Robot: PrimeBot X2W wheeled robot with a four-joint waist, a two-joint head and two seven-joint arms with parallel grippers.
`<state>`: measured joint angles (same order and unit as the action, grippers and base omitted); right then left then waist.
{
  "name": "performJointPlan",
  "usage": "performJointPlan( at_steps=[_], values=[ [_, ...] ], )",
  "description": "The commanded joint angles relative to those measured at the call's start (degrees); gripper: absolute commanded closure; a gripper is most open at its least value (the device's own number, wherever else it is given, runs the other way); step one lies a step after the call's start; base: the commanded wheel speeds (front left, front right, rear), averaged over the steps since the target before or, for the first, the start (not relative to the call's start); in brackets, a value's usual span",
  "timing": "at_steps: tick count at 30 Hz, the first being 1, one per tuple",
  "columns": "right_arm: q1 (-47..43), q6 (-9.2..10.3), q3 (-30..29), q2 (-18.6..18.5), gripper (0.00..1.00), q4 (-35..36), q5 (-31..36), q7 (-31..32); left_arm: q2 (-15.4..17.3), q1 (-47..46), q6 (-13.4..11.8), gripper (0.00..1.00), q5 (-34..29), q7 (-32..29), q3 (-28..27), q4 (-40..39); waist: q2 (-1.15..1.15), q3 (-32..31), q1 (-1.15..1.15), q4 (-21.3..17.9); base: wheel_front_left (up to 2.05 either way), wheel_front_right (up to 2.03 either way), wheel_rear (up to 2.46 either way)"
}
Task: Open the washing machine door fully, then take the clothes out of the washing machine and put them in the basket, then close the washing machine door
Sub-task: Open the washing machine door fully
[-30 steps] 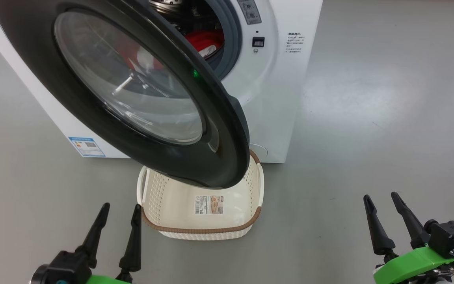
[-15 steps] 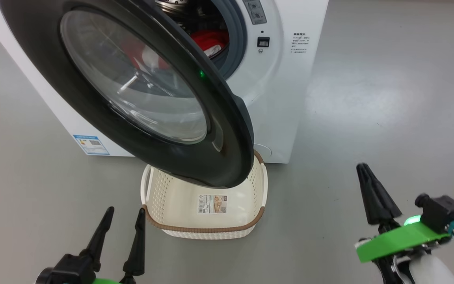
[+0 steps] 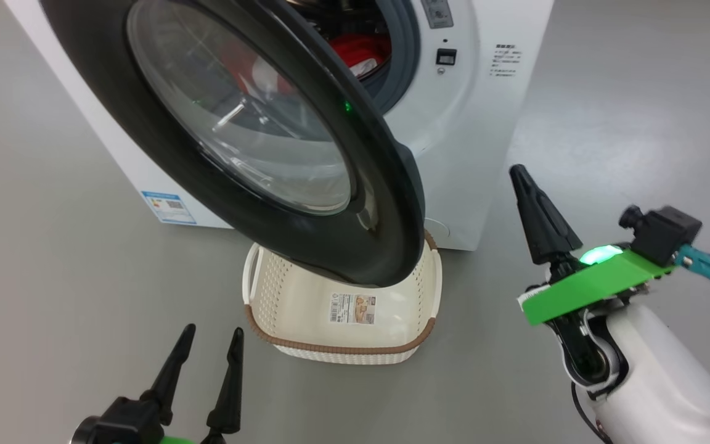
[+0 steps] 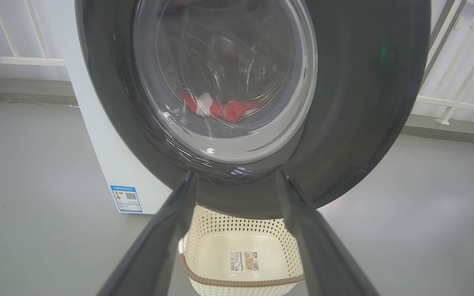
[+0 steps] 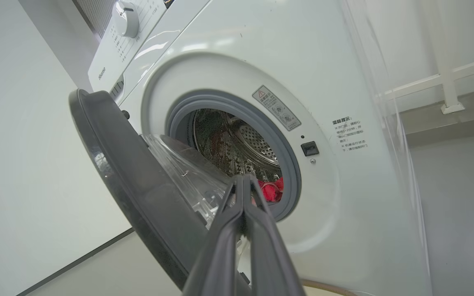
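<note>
The large round washing machine door, with its wide glossy black rim and bulging clear glass window, fills the upper left of the head view. It is swung partway out from the big white front-loading washing machine. To the right of the door's edge, at the top centre of the frame, the bright red clothes with white trim lie inside the drum, behind the grey rubber seal. The small cream-white perforated plastic basket with a brown woven-look rim sits on the grey floor at lower centre, just in front of the machine. The door's lowest edge overlaps its far end in this view, and a sticker shows on its bottom.

The left gripper is at the lower left, near the basket's left corner, with its two dark fingers spread and nothing between them. The right gripper is raised at the right of the frame, beside the machine's front. Its fingers are pressed together into a single point and pinch nothing. In the right wrist view that point aims toward the drum opening.
</note>
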<state>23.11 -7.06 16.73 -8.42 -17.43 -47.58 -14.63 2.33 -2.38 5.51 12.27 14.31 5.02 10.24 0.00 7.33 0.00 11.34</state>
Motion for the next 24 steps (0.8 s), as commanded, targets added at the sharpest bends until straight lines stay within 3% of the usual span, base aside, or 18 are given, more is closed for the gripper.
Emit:
performJointPlan(
  at_steps=[1, 8, 16, 24],
  values=[
    [4.2, -0.43, 4.45, -1.81, 1.0, -0.35, -3.52, -0.37, 0.54, -1.58, -0.47, 0.0, 0.7, 0.69, -1.25, -1.42, 0.0, 0.9, 0.0, 1.32, 0.0, 0.0, 0.0],
    [11.41, -0.43, 12.89, -6.03, 1.0, -2.57, -13.68, 0.26, 0.54, -2.18, -0.67, 0.0, 1.51, 0.69, -0.25, -1.33, 0.0, 2.27, 0.0, 3.07, 0.0, 0.0, 0.0],
    [18.37, -0.43, 23.43, -10.72, 1.0, -1.89, -24.67, 5.15, 0.54, -3.5, -0.46, 0.0, 2.7, 0.69, 0.86, -1.09, 0.0, 4.18, 0.0, 4.4, 0.0, 0.0, 0.0],
    [22.12, -0.43, 28.83, -13.77, 1.0, -0.46, -34.09, 9.36, 0.54, -4.52, -0.27, 0.0, 3.46, 0.69, 1.7, -1.09, 0.0, 5.26, 0.0, 5.41, 0.0, 0.0, 0.0]
  ],
)
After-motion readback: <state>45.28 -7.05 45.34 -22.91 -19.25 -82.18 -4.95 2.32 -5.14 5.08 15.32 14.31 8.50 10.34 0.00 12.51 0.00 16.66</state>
